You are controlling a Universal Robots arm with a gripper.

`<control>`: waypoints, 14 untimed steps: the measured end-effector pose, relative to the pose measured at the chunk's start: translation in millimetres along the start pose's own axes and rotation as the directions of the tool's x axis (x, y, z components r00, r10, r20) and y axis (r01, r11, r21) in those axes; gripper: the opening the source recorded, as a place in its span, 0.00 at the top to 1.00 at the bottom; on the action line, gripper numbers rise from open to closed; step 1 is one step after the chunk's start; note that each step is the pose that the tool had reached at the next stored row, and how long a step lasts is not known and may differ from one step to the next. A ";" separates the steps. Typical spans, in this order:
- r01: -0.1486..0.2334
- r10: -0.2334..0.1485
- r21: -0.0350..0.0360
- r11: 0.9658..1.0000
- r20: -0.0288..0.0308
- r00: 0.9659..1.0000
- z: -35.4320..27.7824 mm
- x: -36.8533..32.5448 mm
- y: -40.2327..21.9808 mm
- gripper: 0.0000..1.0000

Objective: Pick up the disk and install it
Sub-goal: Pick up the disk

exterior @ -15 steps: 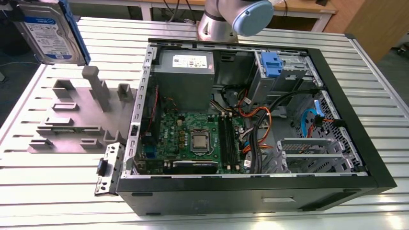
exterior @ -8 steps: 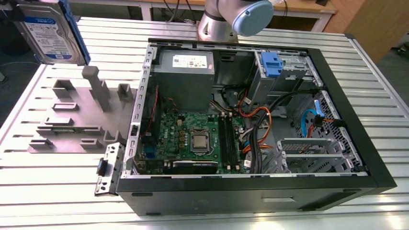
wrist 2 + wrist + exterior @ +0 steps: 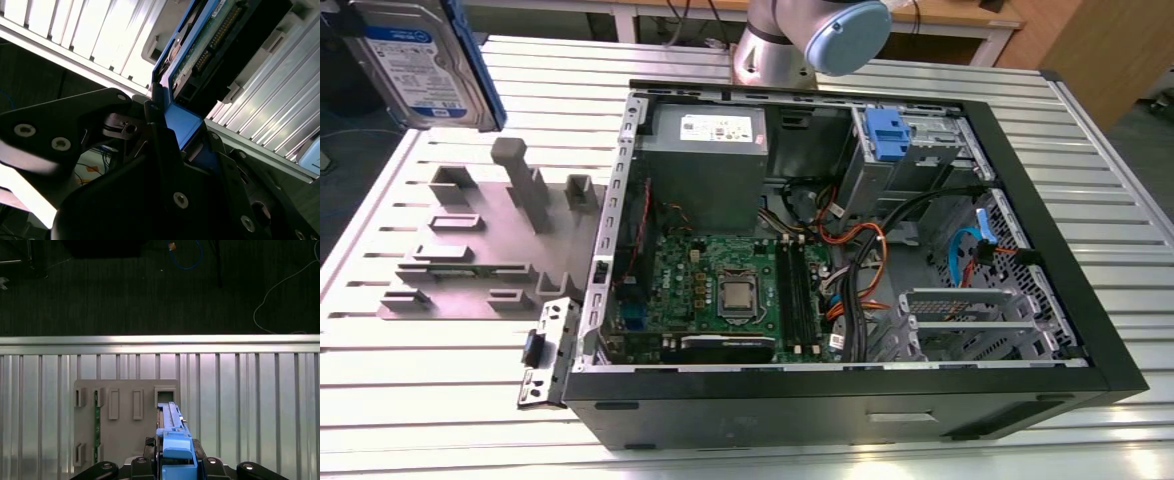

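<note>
Second wrist view: the disk [image 3: 207,42] was seen clamped by its blue carrier frame between the jaws of the gripper [image 3: 177,122], held above the table [image 3: 85,30]. It was judged rigid, weighty and shock-sensitive, best gripped by the frame edges.

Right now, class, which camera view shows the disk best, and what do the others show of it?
The exterior view: the disk shows its broad labelled face there, white and blue. The first wrist view gives its thin blue-framed edge; the second, its blue frame and connector end close up.
</note>
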State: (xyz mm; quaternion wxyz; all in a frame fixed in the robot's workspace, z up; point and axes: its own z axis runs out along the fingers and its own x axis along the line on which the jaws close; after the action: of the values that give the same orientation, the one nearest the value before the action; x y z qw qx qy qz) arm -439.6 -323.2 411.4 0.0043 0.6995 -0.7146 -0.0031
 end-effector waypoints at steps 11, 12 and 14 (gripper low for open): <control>0.000 0.000 0.000 1.000 0.000 1.000 -27.1 0.1 0.3 0.64; 0.000 0.000 0.000 1.000 0.000 1.000 -29.4 0.1 0.3 0.64; 0.000 0.000 0.001 1.000 0.000 1.000 -32.8 0.1 0.4 0.64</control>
State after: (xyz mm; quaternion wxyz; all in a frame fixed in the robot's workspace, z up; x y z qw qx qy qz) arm -439.7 -323.2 444.1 0.0041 0.6995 -0.7146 -0.0029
